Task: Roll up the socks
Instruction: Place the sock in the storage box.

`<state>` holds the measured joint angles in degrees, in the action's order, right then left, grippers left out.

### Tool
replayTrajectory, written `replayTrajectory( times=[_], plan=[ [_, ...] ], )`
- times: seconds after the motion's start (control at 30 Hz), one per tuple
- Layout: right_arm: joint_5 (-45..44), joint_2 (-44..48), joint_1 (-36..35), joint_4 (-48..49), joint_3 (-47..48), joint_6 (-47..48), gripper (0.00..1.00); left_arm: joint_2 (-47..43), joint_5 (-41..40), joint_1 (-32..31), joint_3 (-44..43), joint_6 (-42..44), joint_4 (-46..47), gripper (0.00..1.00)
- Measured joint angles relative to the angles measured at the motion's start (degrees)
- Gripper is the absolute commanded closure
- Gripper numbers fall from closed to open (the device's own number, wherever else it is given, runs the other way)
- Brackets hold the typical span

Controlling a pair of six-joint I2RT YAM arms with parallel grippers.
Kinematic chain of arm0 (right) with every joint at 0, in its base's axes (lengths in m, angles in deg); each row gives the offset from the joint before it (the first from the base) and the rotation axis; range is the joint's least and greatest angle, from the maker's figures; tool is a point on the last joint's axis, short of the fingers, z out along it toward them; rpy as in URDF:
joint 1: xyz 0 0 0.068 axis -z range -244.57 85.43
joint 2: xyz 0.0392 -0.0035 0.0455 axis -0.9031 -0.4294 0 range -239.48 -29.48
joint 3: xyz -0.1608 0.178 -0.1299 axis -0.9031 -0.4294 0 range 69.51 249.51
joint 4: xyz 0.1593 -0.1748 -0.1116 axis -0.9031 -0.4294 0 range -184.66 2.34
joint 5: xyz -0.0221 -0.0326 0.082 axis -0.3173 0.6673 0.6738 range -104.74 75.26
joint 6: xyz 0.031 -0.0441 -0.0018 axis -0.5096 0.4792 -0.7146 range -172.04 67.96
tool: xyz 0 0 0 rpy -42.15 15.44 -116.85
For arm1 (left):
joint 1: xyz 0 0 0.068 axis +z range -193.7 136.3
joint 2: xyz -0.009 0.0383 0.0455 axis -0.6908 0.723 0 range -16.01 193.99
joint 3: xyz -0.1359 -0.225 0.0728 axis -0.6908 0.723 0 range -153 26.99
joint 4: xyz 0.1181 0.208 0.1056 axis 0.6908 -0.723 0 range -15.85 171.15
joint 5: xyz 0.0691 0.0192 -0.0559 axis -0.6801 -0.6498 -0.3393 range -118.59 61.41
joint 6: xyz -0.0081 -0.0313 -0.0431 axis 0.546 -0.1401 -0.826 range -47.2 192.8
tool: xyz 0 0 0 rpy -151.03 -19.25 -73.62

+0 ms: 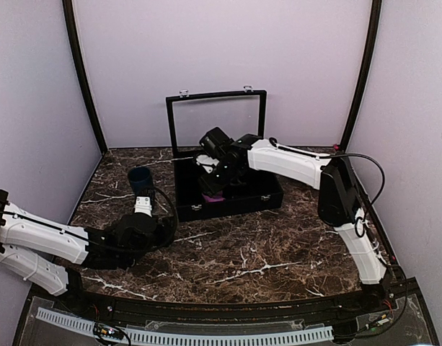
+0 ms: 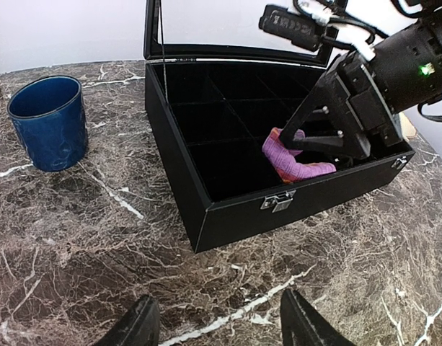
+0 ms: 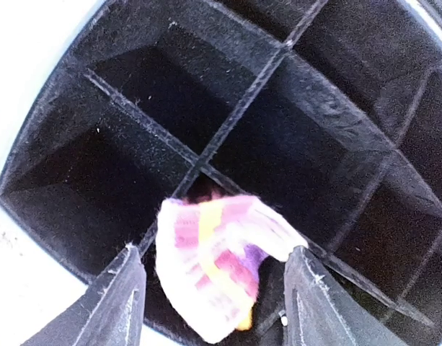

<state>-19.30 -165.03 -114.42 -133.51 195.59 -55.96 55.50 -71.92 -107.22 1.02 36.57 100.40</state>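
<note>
One sock (image 2: 294, 163), pink and purple with a yellow band, lies bunched in a front compartment of the open black box (image 2: 176, 148). It also shows in the top view as a small purple patch, the sock (image 1: 213, 195). My right gripper (image 3: 215, 252) hangs over it inside the box, jaws open. The sock (image 3: 221, 267) sits between the fingers, with one corner touching the right-hand finger (image 3: 311, 303). My left gripper (image 2: 219, 297) is open and empty, low over the marble in front of the box.
A dark blue cup (image 2: 47, 122) stands on the table left of the box. The box's glass lid (image 1: 217, 95) stands upright behind it. Black dividers (image 3: 242, 108) split the box into compartments. The left arm (image 1: 55, 241) lies across the near left of the table.
</note>
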Motion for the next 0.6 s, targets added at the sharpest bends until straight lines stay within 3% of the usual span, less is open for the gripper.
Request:
replayTrajectory(
  times=[0.3, 0.6],
  plan=[
    [1.8, -2.1, 0.0, -2.1, 0.7, -0.1, 0.39, -0.1, 0.0, 0.0, 0.7, 0.0, 0.4, 0.4],
    [1.8, -3.6, 1.3, -2.7, 0.8, -1.0, 0.48, -0.1, -0.3, 0.0, 0.7, 0.1, 0.9, 0.39]
  ],
)
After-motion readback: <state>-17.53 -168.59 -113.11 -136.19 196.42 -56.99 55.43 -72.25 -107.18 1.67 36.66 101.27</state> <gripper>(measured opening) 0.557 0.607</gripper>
